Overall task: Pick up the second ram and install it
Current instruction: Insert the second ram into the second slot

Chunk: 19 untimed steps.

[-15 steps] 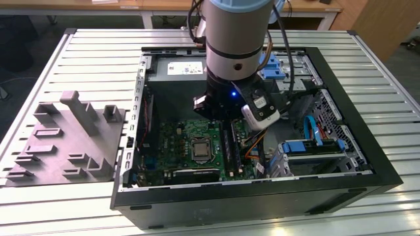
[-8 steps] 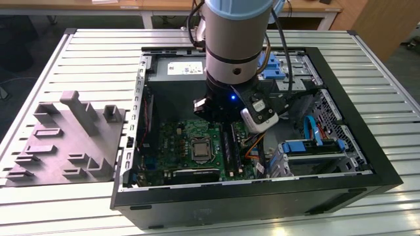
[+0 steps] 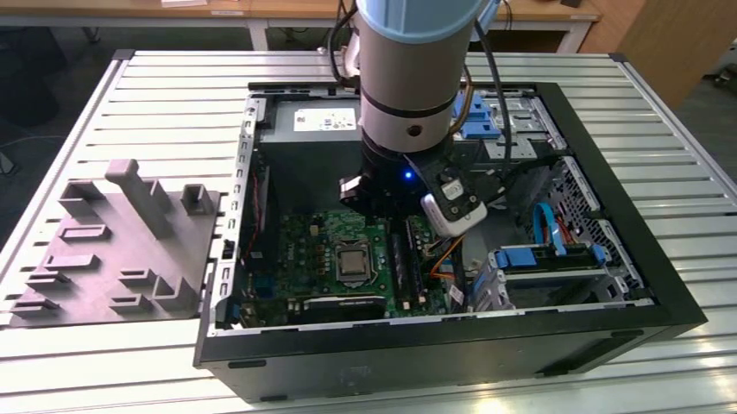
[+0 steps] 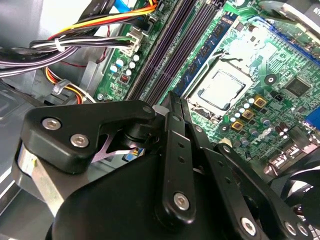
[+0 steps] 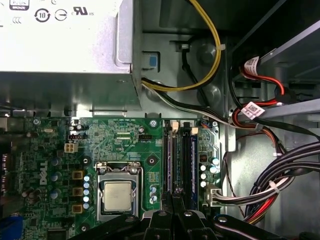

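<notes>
Where the exterior view shows the arm (image 3: 409, 86), the second wrist view shows a closed claw (image 4: 173, 100).

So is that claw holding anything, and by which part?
Cannot tell: the gripper hangs over the memory slots, its body hiding any hold.

The fingers (image 4: 176, 150) hide the near ends of the black slots (image 4: 170, 55).

One open computer case (image 3: 461, 349), one motherboard (image 3: 302, 250), one processor (image 5: 117, 196), one power supply (image 5: 60, 45), one grey fixture (image 3: 116, 254) on one worktop (image 3: 173, 95).
</notes>
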Motion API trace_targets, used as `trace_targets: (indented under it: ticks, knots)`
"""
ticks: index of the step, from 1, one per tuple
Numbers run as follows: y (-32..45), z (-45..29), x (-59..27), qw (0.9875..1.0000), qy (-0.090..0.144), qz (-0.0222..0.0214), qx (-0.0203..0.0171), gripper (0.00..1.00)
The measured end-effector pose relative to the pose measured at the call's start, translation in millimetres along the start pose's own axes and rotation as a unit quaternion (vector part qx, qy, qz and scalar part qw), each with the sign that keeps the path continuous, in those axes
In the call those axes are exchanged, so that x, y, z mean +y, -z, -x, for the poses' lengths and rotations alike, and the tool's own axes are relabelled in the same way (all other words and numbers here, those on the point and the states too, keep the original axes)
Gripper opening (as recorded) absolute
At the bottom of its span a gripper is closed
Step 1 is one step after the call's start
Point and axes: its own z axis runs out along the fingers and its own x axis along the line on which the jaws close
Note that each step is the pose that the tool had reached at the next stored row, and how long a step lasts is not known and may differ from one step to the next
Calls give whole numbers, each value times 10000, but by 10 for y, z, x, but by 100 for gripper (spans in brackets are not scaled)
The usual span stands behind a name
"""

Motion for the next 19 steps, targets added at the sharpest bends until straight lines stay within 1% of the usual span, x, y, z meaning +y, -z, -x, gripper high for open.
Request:
trace_targets:
  ticks: [7, 10, 19]
  knots:
    - [-18, 0, -35, 10000, -21, -2, -2, 12]
    - [-60, -2, -48, 10000, -46, -3, -3, 12]
    - [-69, -3, -49, 10000, -47, 0, -3, 12]
